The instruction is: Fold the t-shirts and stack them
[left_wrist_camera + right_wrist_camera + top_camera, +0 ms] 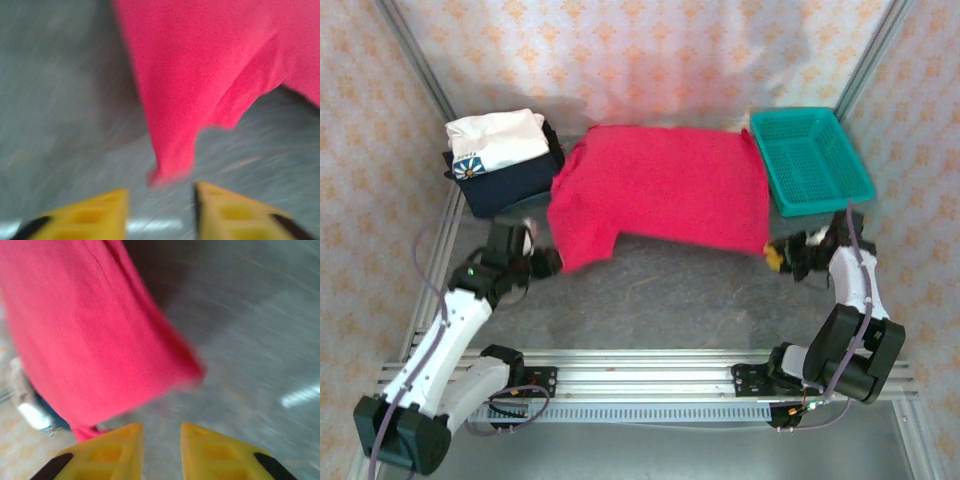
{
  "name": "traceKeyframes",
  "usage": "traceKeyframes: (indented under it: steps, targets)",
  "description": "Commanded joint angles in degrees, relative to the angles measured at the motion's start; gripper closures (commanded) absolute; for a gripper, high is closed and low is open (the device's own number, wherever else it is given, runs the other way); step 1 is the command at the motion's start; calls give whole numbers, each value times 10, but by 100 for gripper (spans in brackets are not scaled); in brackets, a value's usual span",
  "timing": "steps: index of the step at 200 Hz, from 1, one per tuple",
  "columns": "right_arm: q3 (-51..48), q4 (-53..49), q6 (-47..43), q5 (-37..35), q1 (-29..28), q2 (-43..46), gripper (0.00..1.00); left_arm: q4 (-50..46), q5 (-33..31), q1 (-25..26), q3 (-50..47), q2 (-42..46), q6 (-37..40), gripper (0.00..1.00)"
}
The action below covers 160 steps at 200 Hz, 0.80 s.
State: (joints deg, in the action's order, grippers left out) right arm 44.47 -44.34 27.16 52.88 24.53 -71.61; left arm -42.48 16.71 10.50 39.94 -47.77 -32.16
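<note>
We judge the white t-shirt [495, 138] and navy t-shirt [512, 186] stacked far left; the red t-shirt [665, 190] is in the air above the surface [660, 300], unfinished (sleeve out); left end effector [161, 192] and right end effector [162, 427] stand parted, empty, at its near corners.

- Red t-shirt [660, 190]: soft, matt cloth.
- White t-shirt [498, 135] and navy t-shirt [510, 187]: matt cloth.
- Basket [810, 160]: teal plastic mesh, slightly glossy.
- Table [660, 300]: grey, matt, faintly streaked.
- Rail [650, 362]: bare ribbed metal.
- Left gripper [161, 190]: matt yellow plastic.
</note>
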Motion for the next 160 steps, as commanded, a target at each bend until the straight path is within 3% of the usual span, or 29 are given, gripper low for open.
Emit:
traceKeyframes:
  steps: [1,5,10,32,53,75,109,138,160]
  targets:
    - [-48,-45,-46,-72,13,59,43,-53,-69,0,-68,137,-153,23]
    - [-42,-35,-41,-61,14,63,39,-52,-64,0,-74,155,-165,4]
    - [-34,-31,-27,-70,14,67,37,-57,-67,0,-77,174,-180,0]
    - [7,-30,0,-115,14,59,30,-94,-126,0,-47,200,-188,0]
    - [33,-26,18,-112,14,42,28,-92,-144,0,-6,137,-174,0]
    - [66,-14,23,-99,2,41,27,-55,-92,0,51,30,-147,0]
    - [110,-100,-16,-117,-47,20,28,-105,-62,0,104,-94,-114,0]
    - [64,-135,1,-127,-93,68,30,-102,-10,0,79,-142,-112,3]
    - [1,-140,28,-134,-147,106,33,-89,12,0,57,-175,-104,12]
